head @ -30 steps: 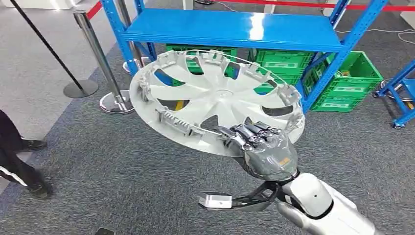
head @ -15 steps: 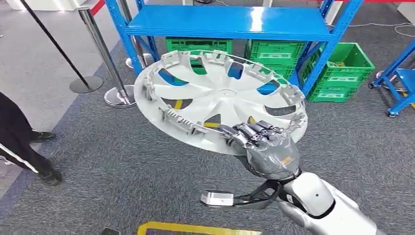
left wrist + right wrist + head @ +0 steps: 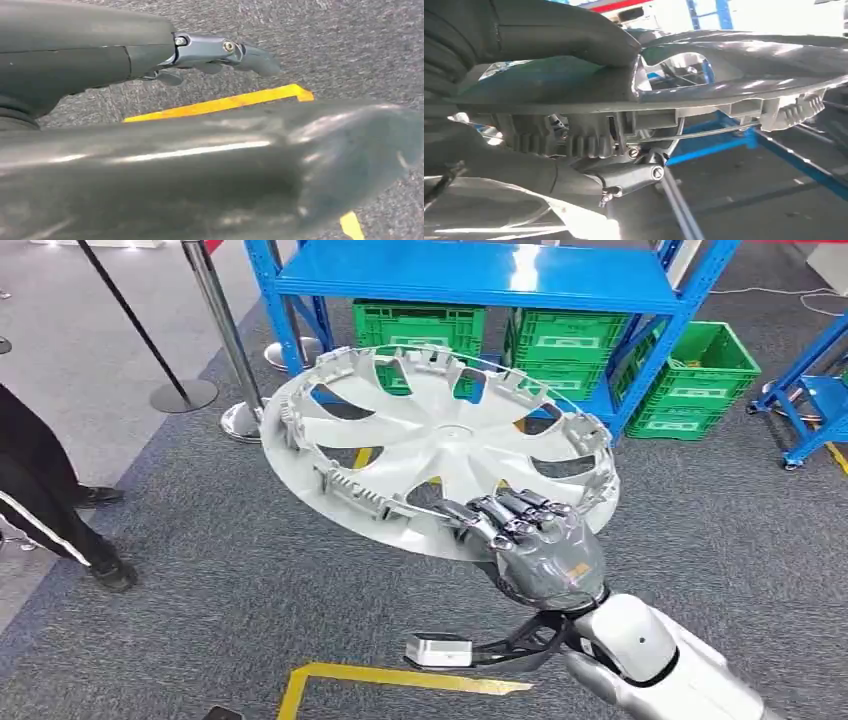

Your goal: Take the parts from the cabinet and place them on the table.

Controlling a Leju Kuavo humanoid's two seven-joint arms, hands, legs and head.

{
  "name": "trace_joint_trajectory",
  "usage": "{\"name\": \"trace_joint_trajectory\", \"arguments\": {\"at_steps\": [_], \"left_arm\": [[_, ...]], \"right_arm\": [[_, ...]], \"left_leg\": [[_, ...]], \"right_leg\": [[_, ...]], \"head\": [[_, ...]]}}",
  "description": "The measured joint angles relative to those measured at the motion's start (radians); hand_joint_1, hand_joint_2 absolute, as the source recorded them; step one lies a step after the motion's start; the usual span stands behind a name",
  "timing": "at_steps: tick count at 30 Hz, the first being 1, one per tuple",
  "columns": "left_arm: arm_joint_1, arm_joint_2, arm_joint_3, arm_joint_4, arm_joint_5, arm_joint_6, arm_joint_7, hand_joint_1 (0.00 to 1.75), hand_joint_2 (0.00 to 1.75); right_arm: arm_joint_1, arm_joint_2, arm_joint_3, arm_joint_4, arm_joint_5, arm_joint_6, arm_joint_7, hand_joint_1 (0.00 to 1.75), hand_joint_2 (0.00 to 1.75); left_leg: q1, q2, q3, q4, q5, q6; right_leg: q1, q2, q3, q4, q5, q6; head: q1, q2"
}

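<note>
The right hand (image 3: 540, 545) gripped the wheel cover (image 3: 440, 445) at its near rim, fingers (image 3: 505, 512) curled over the edge and the thumb beneath, as the right wrist view confirmed. From the hand, the wheel cover extended toward 11 o'clock, held nearly flat with its ribbed inner face up and the far edge slightly raised. The whole disc was carried clear of the floor, overhanging the carpet (image 3: 250, 590) in front of the blue shelf (image 3: 480, 275). The left hand (image 3: 220, 50) hung low over the carpet, fingers apart and holding nothing.

No desk was visible. Green crates (image 3: 700, 380) lay under the shelf at 1 o'clock; a barrier post (image 3: 225, 340) stood at 10 o'clock, near the wheel cover's far-left rim. A person (image 3: 40, 490) stood at 9 o'clock. Judged from this, the open room for swinging the wide disc lay toward 6 o'clock, over the yellow floor tape (image 3: 390, 675).
</note>
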Motion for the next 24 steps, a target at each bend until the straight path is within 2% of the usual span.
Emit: {"name": "trace_joint_trajectory", "arguments": {"at_steps": [2, 3, 4, 5, 7, 8, 9, 10, 11, 18, 24], "left_arm": [[-0.002, 0.001, -0.002, 0.002, 0.0, 0.0, -0.001, 0.0, 0.0], [-0.002, 0.001, -0.003, 0.003, 0.0, 0.0, -0.001, 0.0, 0.0], [-0.002, 0.001, -0.003, 0.005, 0.0, 0.0, -0.001, 0.0, 0.0], [-0.002, 0.001, -0.003, 0.007, 0.001, 0.0, -0.001, 0.0, 0.0], [-0.003, 0.0, -0.003, 0.009, 0.005, 0.003, -0.001, 0.0, 0.0], [-0.003, 0.0, -0.004, 0.009, 0.007, 0.006, -0.002, 0.0, 0.0], [-0.005, -0.002, -0.004, 0.01, 0.008, 0.007, -0.003, 0.0, 0.0], [-0.007, 0.0, -0.004, 0.011, 0.008, 0.009, -0.004, 0.0, 0.0], [-0.008, 0.0, -0.005, 0.012, 0.009, 0.009, -0.004, 0.0, 0.0], [-0.007, 0.001, -0.006, 0.018, 0.01, 0.011, -0.006, 0.0, 0.0], [-0.007, 0.001, -0.007, 0.018, 0.017, 0.011, -0.007, 0.0, 0.0]], "right_arm": [[0.001, 0.0, 0.0, 0.003, 0.0, -0.001, 0.0, 1.75, 1.75], [0.002, 0.0, 0.0, 0.004, 0.0, -0.001, 0.0, 1.75, 1.75], [0.003, 0.0, 0.0, 0.007, 0.0, -0.001, 0.0, 1.75, 1.75], [0.003, 0.0, 0.0, 0.009, 0.0, -0.001, 0.0, 1.75, 1.75], [0.003, 0.0, 0.0, 0.01, 0.0, -0.002, 0.0, 1.75, 1.75], [0.001, 0.0, 0.0, 0.01, 0.0, -0.002, 0.0, 1.75, 1.75], [0.0, 0.0, 0.0, 0.01, 0.0, -0.002, 0.0, 1.75, 1.75], [-0.001, 0.002, 0.0, 0.01, 0.0, -0.004, 0.0, 1.75, 1.75], [0.0, 0.002, 0.0, 0.01, 0.0, -0.005, 0.0, 1.75, 1.75], [0.0, 0.003, 0.0, 0.011, 0.0, -0.005, 0.0, 1.75, 1.75], [0.0, 0.003, 0.0, 0.011, 0.0, -0.005, 0.0, 1.75, 1.75]], "left_leg": [[-0.003, 0.001, -0.023, 0.001, 0.016, 0.004], [-0.004, 0.0, -0.033, 0.001, 0.023, 0.004], [-0.006, 0.0, -0.038, 0.002, 0.028, 0.004], [-0.007, 0.0, -0.043, 0.002, 0.032, 0.004], [-0.011, 0.0, -0.046, 0.004, 0.036, 0.002], [-0.011, 0.0, -0.046, 0.007, 0.036, 0.001], [-0.018, 0.0, -0.054, 0.012, 0.038, -0.005], [-0.019, 0.0, -0.062, 0.02, 0.038, -0.005], [-0.019, 0.001, -0.066, 0.02, 0.042, 0.001], [-0.017, 0.0, -0.072, 0.018, 0.052, -0.014], [-0.016, 0.0, -0.079, 0.018, 0.057, -0.022]], "right_leg": [[-0.001, 0.002, -0.071, 0.182, -0.095, 0.007], [-0.001, 0.002, -0.092, 0.247, -0.119, 0.008], [-0.001, 0.002, -0.091, 0.259, -0.119, 0.008], [-0.001, 0.002, -0.06, 0.227, -0.098, 0.005], [0.001, 0.002, 0.051, 0.05, -0.025, -0.007], [0.004, 0.0, 0.11, -0.048, -0.002, -0.016], [0.006, -0.002, 0.133, -0.079, -0.018, -0.022], [0.003, 0.0, 0.131, -0.089, -0.014, -0.017], [0.005, 0.001, 0.127, -0.088, -0.011, -0.012], [0.007, 0.001, 0.114, -0.075, -0.01, -0.019], [0.007, 0.001, 0.106, -0.071, -0.007, -0.024]], "head": [[0.0, 0.0], [0.001, 0.0], [0.0, 0.0], [0.001, 0.0], [0.0, 0.0], [0.0, 0.0], [-0.001, 0.0], [0.0, 0.0], [-0.003, 0.0], [-0.002, 0.0], [-0.001, 0.0]]}}
